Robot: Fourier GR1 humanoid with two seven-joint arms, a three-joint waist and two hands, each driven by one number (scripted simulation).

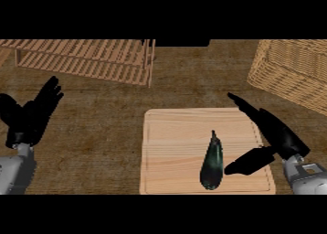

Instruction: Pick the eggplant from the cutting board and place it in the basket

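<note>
A dark, slender eggplant (212,162) lies lengthwise on the light wooden cutting board (173,137), right of the board's middle, its thin stem pointing away from me. My right hand (274,135) is open just to the eggplant's right, fingers stretched over the board's right edge and thumb angled toward the eggplant's lower end without touching it. The woven basket (297,73) stands at the far right. My left hand (31,114) rests open at the left, fingers up, holding nothing.
A slatted wooden crate (92,57) stands at the back left on the dark brown counter (92,137).
</note>
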